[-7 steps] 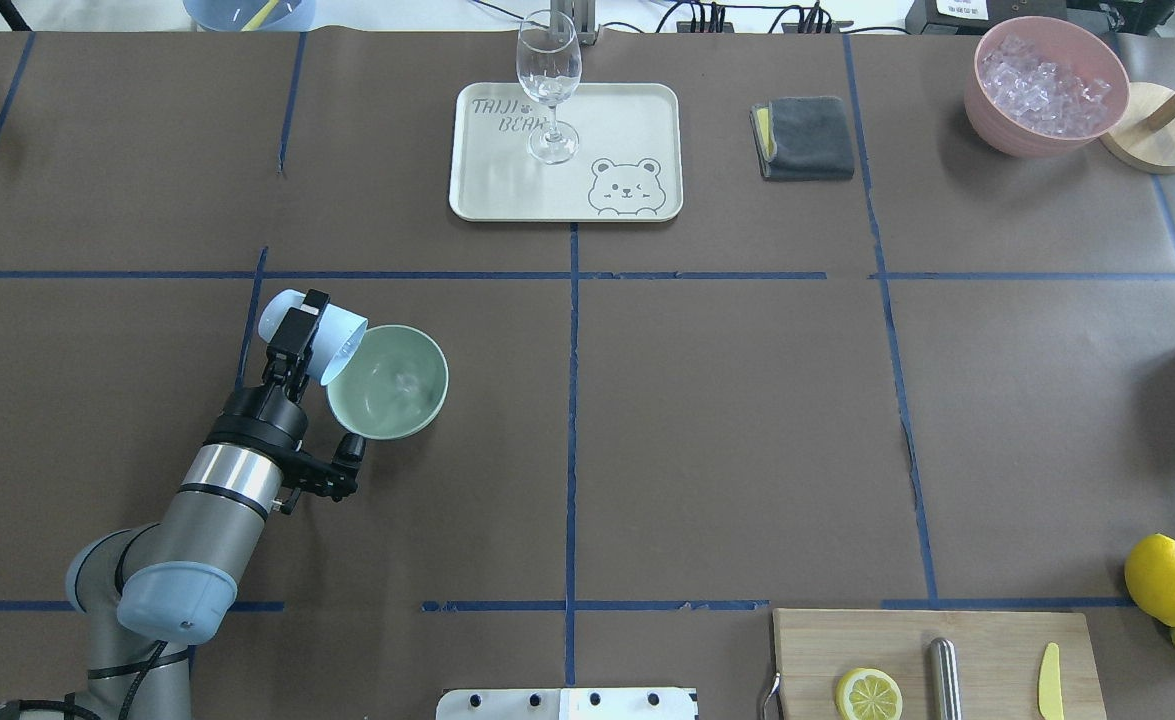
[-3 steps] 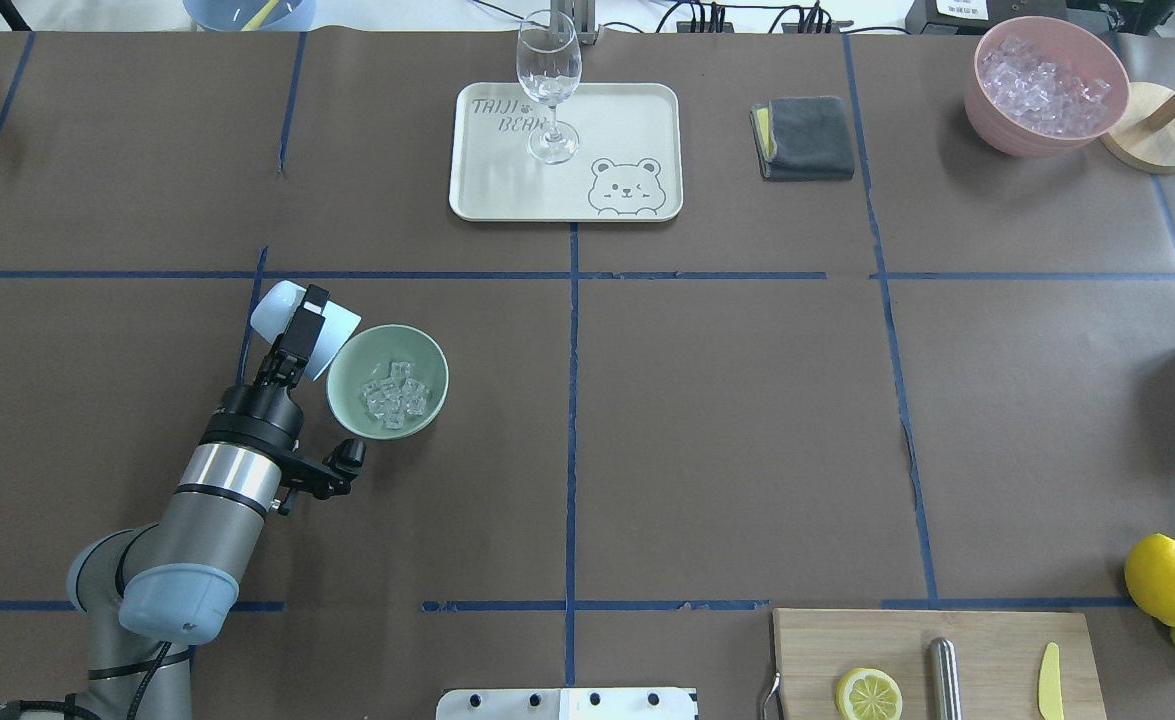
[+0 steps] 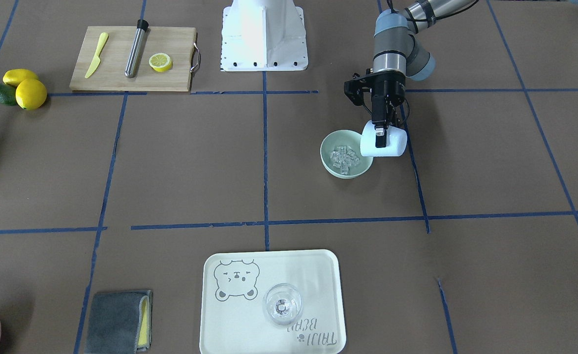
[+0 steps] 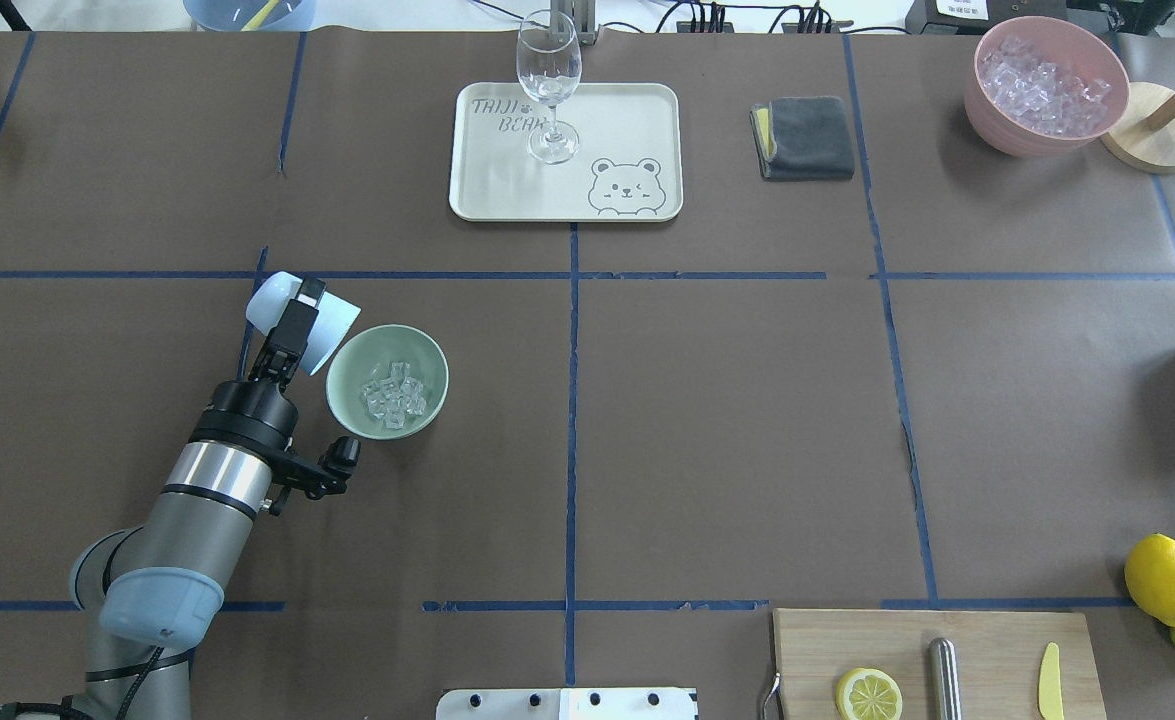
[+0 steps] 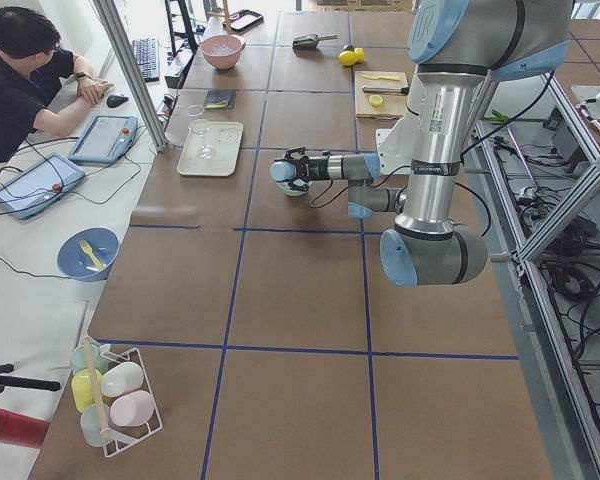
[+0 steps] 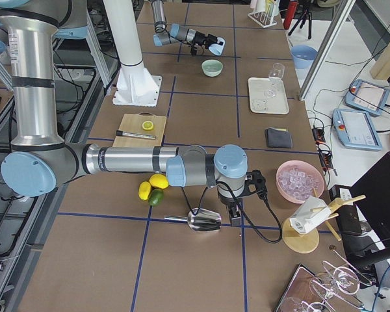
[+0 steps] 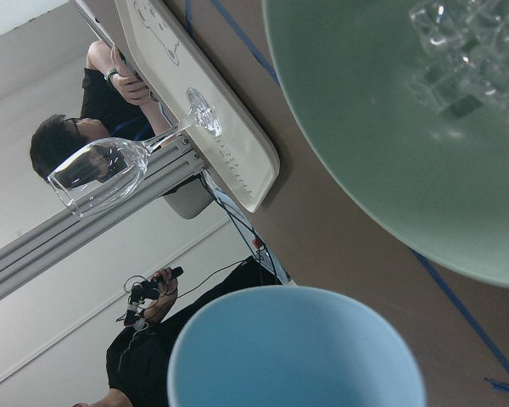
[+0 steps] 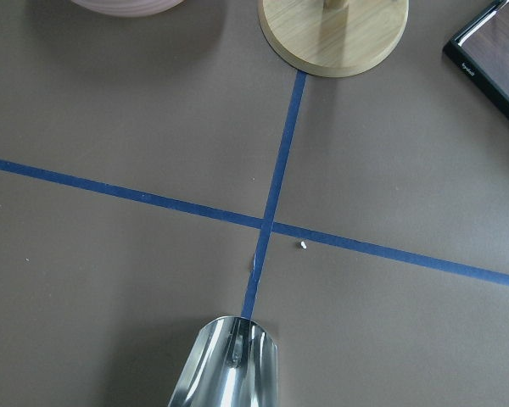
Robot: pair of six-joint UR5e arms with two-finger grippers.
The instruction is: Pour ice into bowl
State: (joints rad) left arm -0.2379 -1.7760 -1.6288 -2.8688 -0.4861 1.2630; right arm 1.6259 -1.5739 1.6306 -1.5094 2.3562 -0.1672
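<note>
The pale mint-green bowl (image 4: 351, 372) stands left of the table's middle, and a small heap of clear ice cubes (image 4: 394, 393) lies in it. My left gripper (image 4: 302, 305) is shut on a pale blue cup (image 4: 337, 325). It holds the cup on its side just left of the bowl, with the mouth toward the bowl. The front view shows the bowl (image 3: 330, 147), ice (image 3: 345, 156) and cup (image 3: 393, 143). The left wrist view shows the cup's empty mouth (image 7: 297, 348) beside the bowl (image 7: 382, 144). My right gripper (image 6: 234, 211) is near a metal scoop (image 8: 229, 369); I cannot tell whether it is open or shut.
A tray (image 4: 637, 110) with a wine glass (image 4: 548, 75) sits at the back middle. A grey cloth (image 4: 805, 138) and a pink container of ice (image 4: 987, 110) are back right. A cutting board (image 4: 817, 650) and lemons (image 4: 1162, 578) are front right.
The cup's mouth was over the bowl with ice tumbling in. The left gripper has lifted the cup a little, and the ice now lies still in the bowl.
</note>
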